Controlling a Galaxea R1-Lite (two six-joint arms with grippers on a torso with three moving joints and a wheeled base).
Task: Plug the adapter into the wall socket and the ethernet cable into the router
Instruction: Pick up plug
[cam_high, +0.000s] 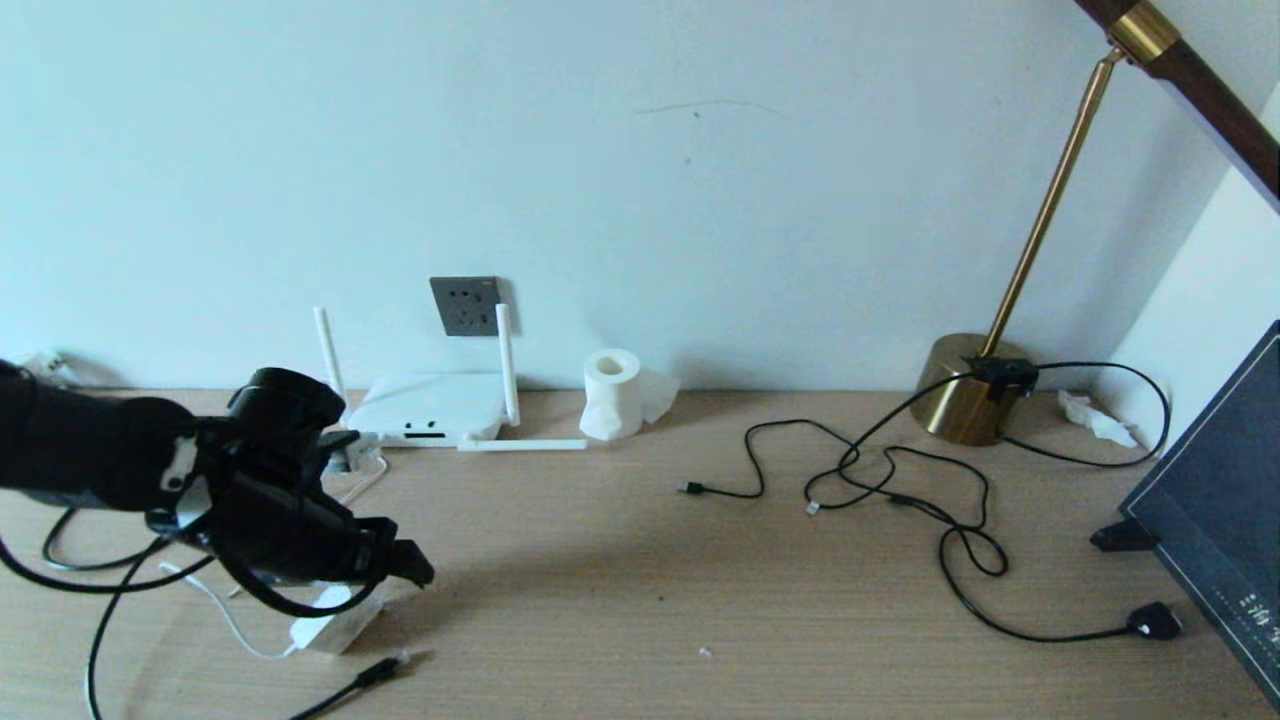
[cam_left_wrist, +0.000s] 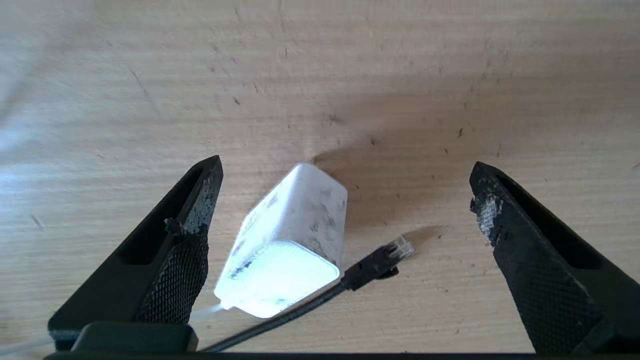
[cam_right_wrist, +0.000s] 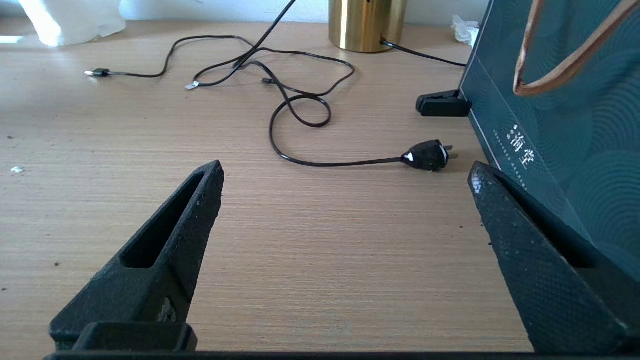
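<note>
The white adapter (cam_left_wrist: 287, 245) lies on the wooden table at the front left, also seen under my left arm in the head view as the adapter (cam_high: 335, 625). My left gripper (cam_left_wrist: 345, 200) hangs open just above it, jaws wide apart, touching nothing. The ethernet cable's black boot and clear plug (cam_left_wrist: 382, 260) lie right beside the adapter; the same plug (cam_high: 385, 668) shows near the front edge. The white router (cam_high: 432, 405) sits against the wall below the grey wall socket (cam_high: 466, 305). My right gripper (cam_right_wrist: 345, 200) is open over bare table, out of the head view.
A tissue roll (cam_high: 612, 392) stands right of the router. Thin black cables (cam_high: 880, 480) sprawl mid-right, ending in a chunky black plug (cam_high: 1153, 621). A brass lamp base (cam_high: 965, 390) stands at the back right. A dark teal bag (cam_high: 1225, 500) stands at the right edge.
</note>
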